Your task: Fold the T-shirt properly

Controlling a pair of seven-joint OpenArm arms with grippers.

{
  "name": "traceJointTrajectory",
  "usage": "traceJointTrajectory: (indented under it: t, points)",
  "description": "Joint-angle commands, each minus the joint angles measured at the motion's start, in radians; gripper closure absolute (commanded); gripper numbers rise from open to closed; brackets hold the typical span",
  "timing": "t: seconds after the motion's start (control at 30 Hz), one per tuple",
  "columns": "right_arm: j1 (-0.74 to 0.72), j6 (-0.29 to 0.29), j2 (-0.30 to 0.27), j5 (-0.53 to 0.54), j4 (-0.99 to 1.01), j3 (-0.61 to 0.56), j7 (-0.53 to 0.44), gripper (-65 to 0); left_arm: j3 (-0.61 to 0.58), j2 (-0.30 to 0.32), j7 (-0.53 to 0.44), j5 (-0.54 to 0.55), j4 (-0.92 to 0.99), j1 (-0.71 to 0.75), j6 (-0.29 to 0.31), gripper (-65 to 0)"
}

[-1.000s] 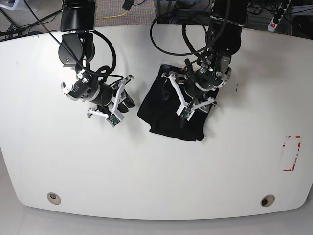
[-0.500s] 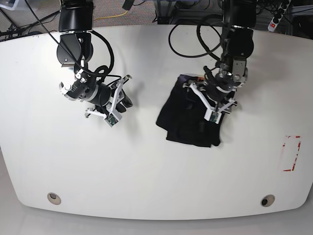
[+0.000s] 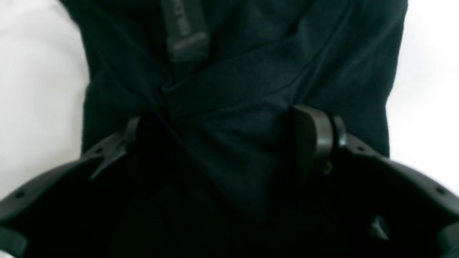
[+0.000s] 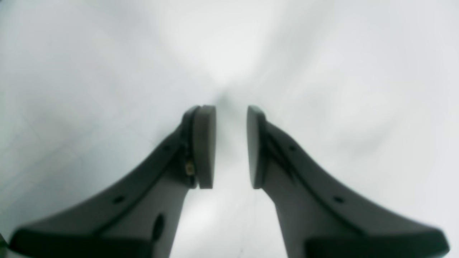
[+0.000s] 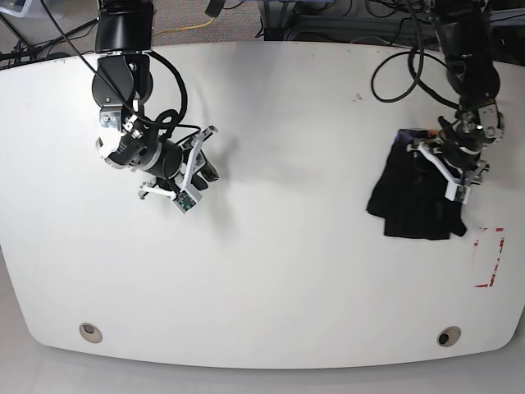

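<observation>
1. Against the earlier base pictures, we see that the T-shirt (image 5: 414, 197) has travelled from the table's middle to its right side under the left gripper (image 5: 454, 174), while the right gripper (image 5: 190, 182) has hardly shifted on the left.

2. In the base view we find the folded black bundle lying on the white table (image 5: 279, 271) near the right edge, just beside a red tape outline (image 5: 490, 258). The left gripper sits on the bundle's right part. The right gripper hangs over bare table, well apart from the cloth. This view alone gives the layout of the two arms; it does not let us read either finger gap.

3. The left wrist view supplies what the base view lacks. We see the left gripper (image 3: 229, 143) with fingers (image 3: 315, 138) spread wide, dark folds of the T-shirt (image 3: 251, 71) filling the space between them. Whether the fingers actually clamp the cloth or only press into it we cannot tell. A greyish strip with blurred lettering (image 3: 186, 28) lies on the fabric near the top. White table (image 3: 39, 89) shows either side.

4. The right wrist view shows the right gripper (image 4: 231, 147) with its pads (image 4: 204, 147) close together, a narrow gap left between them and nothing held. Only the pale table (image 4: 107, 53) lies beneath.
</observation>
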State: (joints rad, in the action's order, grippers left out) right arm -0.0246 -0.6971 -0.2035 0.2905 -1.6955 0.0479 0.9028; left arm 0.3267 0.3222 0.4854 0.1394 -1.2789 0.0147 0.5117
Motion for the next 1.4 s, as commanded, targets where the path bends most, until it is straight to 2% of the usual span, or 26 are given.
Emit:
traceJointTrajectory:
  t: [0.0,0.2,0.43,0.8,0.9,1.0,1.13,1.2,1.27,1.37]
  points:
    - [-0.015,-0.001,-0.015,0.019,-0.059,0.0,-0.018,-13.5,0.053,0.081,0.078,-0.074,0.075,-0.02,0.038,-46.0]
    - [-0.011,-0.001,-0.015,0.014,-0.114,-0.001,-0.018,-13.3,0.182,0.22,0.026,-0.074,0.224,-0.04,0.183,-45.8]
    - [0.015,-0.001,-0.015,0.017,-0.13,-0.003,-0.018,-13.3,0.233,0.346,-0.011,-0.074,0.261,-0.038,0.186,-45.8]
    - [0.038,-0.001,-0.009,0.013,-0.13,-0.003,-0.021,-13.2,0.271,0.401,-0.007,-0.074,0.216,-0.043,0.186,-45.8]
    - [0.038,-0.001,-0.014,0.011,-0.127,0.005,-0.026,-13.2,0.265,0.387,-0.006,-0.074,0.109,-0.029,0.186,-45.8]
    - [0.033,-0.001,-0.017,0.009,-0.127,0.007,-0.043,-13.2,0.252,0.312,-0.009,-0.079,-0.018,0.009,0.186,-45.8]
    - [0.039,-0.001,-0.015,-0.069,-0.125,0.007,-0.15,-13.2,0.231,0.196,-0.014,-0.08,-0.186,0.035,0.186,-46.1]
    - [0.042,0.009,-0.006,-0.164,-0.12,0.007,-0.216,-13.2,0.176,0.131,-0.017,-0.08,-0.249,0.035,0.135,-46.1]
    - [0.056,0.03,0.014,-0.231,-0.102,0.007,-0.284,-13.2,0.144,0.093,-0.044,-0.08,-0.285,0.035,0.074,-46.1]
    - [0.074,0.064,0.043,-0.333,-0.071,0.028,-0.429,-13.2,0.091,0.025,-0.155,-0.08,-0.299,0.044,-0.009,-46.3]
